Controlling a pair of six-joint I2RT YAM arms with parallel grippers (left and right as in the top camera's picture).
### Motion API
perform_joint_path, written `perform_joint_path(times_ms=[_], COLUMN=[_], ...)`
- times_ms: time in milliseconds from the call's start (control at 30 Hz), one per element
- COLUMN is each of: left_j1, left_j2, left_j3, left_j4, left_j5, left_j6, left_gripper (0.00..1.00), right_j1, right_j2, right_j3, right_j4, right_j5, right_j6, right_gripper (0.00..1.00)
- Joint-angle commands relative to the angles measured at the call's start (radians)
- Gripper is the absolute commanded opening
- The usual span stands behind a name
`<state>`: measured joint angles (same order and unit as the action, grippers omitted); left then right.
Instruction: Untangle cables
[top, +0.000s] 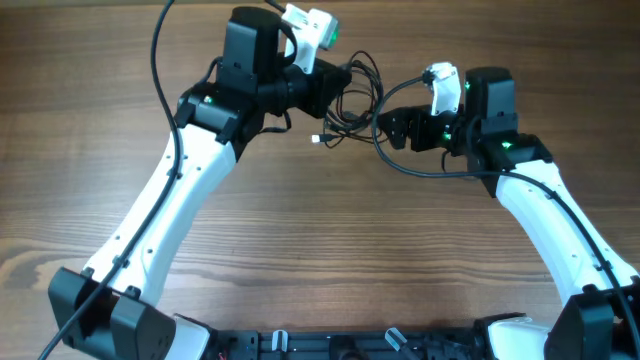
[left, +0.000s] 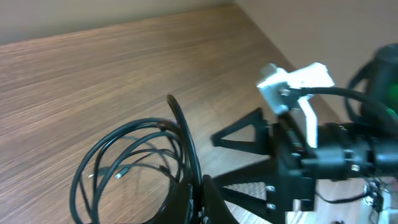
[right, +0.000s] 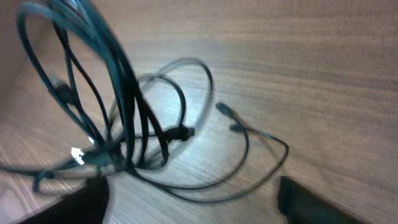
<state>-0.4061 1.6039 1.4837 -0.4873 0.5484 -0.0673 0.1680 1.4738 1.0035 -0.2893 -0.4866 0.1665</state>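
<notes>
Between the fingers of the left gripper (left: 196, 200), which look pressed together at the bottom of its wrist view, a few strands of the cables (left: 127, 158) are pinched. From that hold the bundle arcs up and away in loose loops; raised like this, the coil hangs open so that separate strands can be told apart. Just beyond those fingers, facing them, the right gripper (left: 217, 160) stands with its fingers spread and nothing between them, seemingly lined up to take a strand and draw it out. Farther out from both, slack loops and a silvery plug end (top: 318, 138) trail down onto the wooden table (top: 300, 240), free to slide as the tangle loosens.
</notes>
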Motion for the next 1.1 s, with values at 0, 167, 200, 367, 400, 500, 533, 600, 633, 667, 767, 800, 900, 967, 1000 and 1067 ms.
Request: perform_joint_path(times_ms=[0, 167, 200, 367, 400, 500, 533, 600, 633, 667, 767, 800, 900, 967, 1000, 1067], left_j1=[-0.053, -0.069, -0.069, -0.069, -0.069, -0.070, -0.070, -0.070, -0.070, -0.070, -0.070, -0.070, -0.070, -0.069, -0.069, -0.064], left_j2=[-0.060, -0.079, -0.080, -0.080, -0.080, -0.080, -0.082, -0.084, -0.084, -0.085, -0.085, -0.085, -0.085, -0.085, -0.086, -0.087], left_j3=[0.003, 0.003, 0.003, 0.003, 0.003, 0.003, 0.003, 0.003, 0.003, 0.003, 0.003, 0.003, 0.003, 0.003, 0.003, 0.003], left_j4=[0.025, 0.047, 0.047, 0.047, 0.047, 0.052, 0.054, 0.054, 0.054, 0.054, 0.054, 0.054, 0.055, 0.054, 0.054, 0.054], left_j5=[0.027, 0.027, 0.027, 0.027, 0.027, 0.034, 0.036, 0.039, 0.039, 0.038, 0.038, 0.038, 0.037, 0.014, -0.008, -0.073], left_j6=[-0.020, -0.032, -0.039, -0.046, -0.046, -0.047, -0.047, -0.047, -0.047, -0.047, -0.046, -0.046, -0.046, -0.046, -0.046, -0.045], left_gripper=[0.04, 0.04, 0.04, 0.04, 0.04, 0.04, 0.05, 0.04, 0.05, 0.05, 0.05, 0.05, 0.05, 0.04, 0.04, 0.04], right_j1=[0.003, 0.003, 0.003, 0.003, 0.003, 0.003, 0.003, 0.003, 0.003, 0.003, 0.003, 0.003, 0.003, 0.003, 0.003, 0.003], right_j2=[0.015, 0.015, 0.015, 0.015, 0.015, 0.015, 0.015, 0.015, 0.015, 0.015, 0.015, 0.015, 0.015, 0.015, 0.015, 0.015], right_j3=[-0.003, -0.003, -0.003, -0.003, -0.003, -0.003, -0.003, -0.003, -0.003, -0.003, -0.003, -0.003, -0.003, -0.003, -0.003, -0.003], right_j4=[0.040, 0.061, 0.062, 0.112, 0.122, 0.128, 0.127, 0.128, 0.128, 0.127, 0.121, 0.117, 0.116, 0.103, 0.089, 0.013], right_j5=[-0.046, -0.072, -0.073, -0.073, -0.073, -0.072, -0.072, -0.072, -0.072, -0.066, -0.063, -0.061, -0.057, -0.014, 0.018, 0.156], right_j6=[0.019, 0.044, 0.044, 0.106, 0.122, 0.125, 0.125, 0.125, 0.125, 0.125, 0.124, 0.124, 0.123, 0.125, 0.126, 0.126], right_gripper=[0.77, 0.71, 0.73, 0.89, 0.89, 0.88, 0.87, 0.75, 0.65, 0.50, 0.19, 0.11, 0.04, 0.04, 0.04, 0.04])
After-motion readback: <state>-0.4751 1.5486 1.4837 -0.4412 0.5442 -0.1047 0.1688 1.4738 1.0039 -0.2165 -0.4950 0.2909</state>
